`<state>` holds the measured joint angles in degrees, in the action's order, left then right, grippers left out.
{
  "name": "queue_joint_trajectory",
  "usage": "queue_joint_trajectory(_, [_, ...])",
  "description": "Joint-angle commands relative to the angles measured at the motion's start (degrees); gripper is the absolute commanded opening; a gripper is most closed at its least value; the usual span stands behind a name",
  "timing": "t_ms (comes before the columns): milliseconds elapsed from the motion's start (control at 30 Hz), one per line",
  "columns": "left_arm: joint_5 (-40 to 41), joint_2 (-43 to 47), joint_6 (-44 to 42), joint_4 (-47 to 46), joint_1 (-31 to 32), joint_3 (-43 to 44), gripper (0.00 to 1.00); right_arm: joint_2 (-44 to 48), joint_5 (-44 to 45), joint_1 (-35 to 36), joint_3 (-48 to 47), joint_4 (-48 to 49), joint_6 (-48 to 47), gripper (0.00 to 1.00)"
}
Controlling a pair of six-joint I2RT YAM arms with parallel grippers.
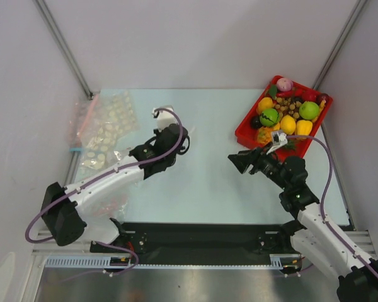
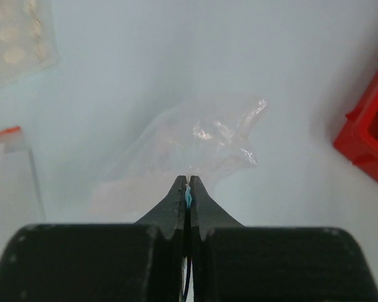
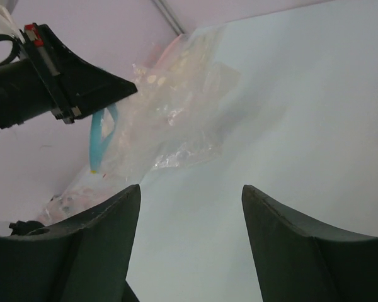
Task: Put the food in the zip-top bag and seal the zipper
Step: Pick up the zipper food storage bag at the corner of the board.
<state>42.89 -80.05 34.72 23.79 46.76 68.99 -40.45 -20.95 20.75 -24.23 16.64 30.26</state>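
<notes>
Left gripper pinches the zipper, zip-top bag just beyond; right gripper gapes, only its camera catching the zipper's curve.

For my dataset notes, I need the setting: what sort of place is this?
Probably a robot test cell in a laboratory, not a kitchen: a white left arm and right arm bolted to a pale table, plain walls with metal frame poles, and a red plastic tray of toy foods.

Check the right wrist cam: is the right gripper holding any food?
No, the right gripper is open and empty, with the bare table, the zip-top bag and the left gripper visible beyond it.
</notes>
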Motion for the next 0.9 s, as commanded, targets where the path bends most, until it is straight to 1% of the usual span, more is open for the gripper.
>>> queue_joint_trajectory(0, [-6.31, 7.61, 3.51, -9.42, 1.31, -9.00, 0.01, -0.86, -2.34, 2.44, -1.79, 4.18, -2.75, 0.70])
queue_joint_trajectory(33, [-7.46, 10.85, 4.21, -12.08, 1.31, -11.75, 0.01, -1.12, -2.43, 4.80, -1.53, 5.75, -3.19, 0.69])
queue_joint_trajectory(67, [-8.95, 12.19, 5.26, -14.62, 1.31, -14.30, 0.01, -2.00, -1.73, 6.04, -1.70, 6.12, -3.71, 0.69])
queue_joint_trajectory(100, [-10.45, 13.68, 6.84, -19.26, 1.31, -18.85, 0.00, -2.61, -0.59, 7.79, -1.96, 6.03, -4.41, 0.69])
queue_joint_trajectory(133, [-14.55, 15.43, 8.16, -22.35, 1.40, -20.98, 0.00, -3.23, 0.63, 10.86, -2.31, 6.21, -5.29, 0.68])
queue_joint_trajectory(167, [-15.64, 16.06, 8.00, -25.69, 1.66, -23.09, 0.00, -4.63, 1.60, 12.89, -3.36, 5.95, -6.17, 0.68])
queue_joint_trajectory(200, [-15.39, 16.41, 7.82, -30.51, 2.19, -27.29, 0.00, -5.08, 3.27, 14.74, -3.89, 4.81, -7.75, 0.68])
queue_joint_trajectory(233, [-13.30, 16.42, 7.38, -32.82, 3.50, -29.16, 0.00, -5.69, 6.68, 18.41, -4.16, 4.63, -8.63, 0.68])
queue_joint_trajectory(267, [-14.15, 16.24, 8.95, -33.54, 3.95, -30.31, 0.00, -6.39, 8.10, 19.92, -4.33, 4.63, -9.16, 0.68])
queue_joint_trajectory(300, [-16.68, 16.07, 5.48, -34.33, 4.04, -29.88, 0.00, -6.83, 10.55, 21.33, -4.60, 4.80, -10.47, 0.68])
queue_joint_trajectory(333, [-16.27, 16.07, 2.49, -34.25, 4.65, -28.92, 0.00, -7.10, 11.36, 23.78, -4.51, 5.06, -11.01, 0.68])
queue_joint_trajectory(400, [-9.87, 15.54, 1.31, -31.63, 7.19, -27.77, 0.00, -8.24, 14.77, 25.64, -4.60, 5.24, -13.20, 0.68])
queue_joint_trajectory(467, [-10.55, 15.37, 2.28, -32.22, 7.20, -28.38, 0.00, -9.29, 15.76, 26.70, -4.60, 5.59, -13.65, 0.69])
queue_joint_trajectory(567, [-14.58, 15.02, 1.32, -35.03, 7.38, -28.65, 0.00, -11.58, 15.33, 27.32, -4.86, 6.47, -13.83, 0.70])
queue_joint_trajectory(700, [-15.82, 14.92, 0.26, -35.66, 7.47, -28.74, 0.00, -12.29, 17.34, 28.55, -5.13, 6.47, -14.53, 0.77])
queue_joint_trajectory(867, [-15.74, 15.80, -0.18, -35.92, 7.46, -29.00, 0.00, -6.59, 20.86, 30.05, -3.64, 5.94, -15.32, 0.85])
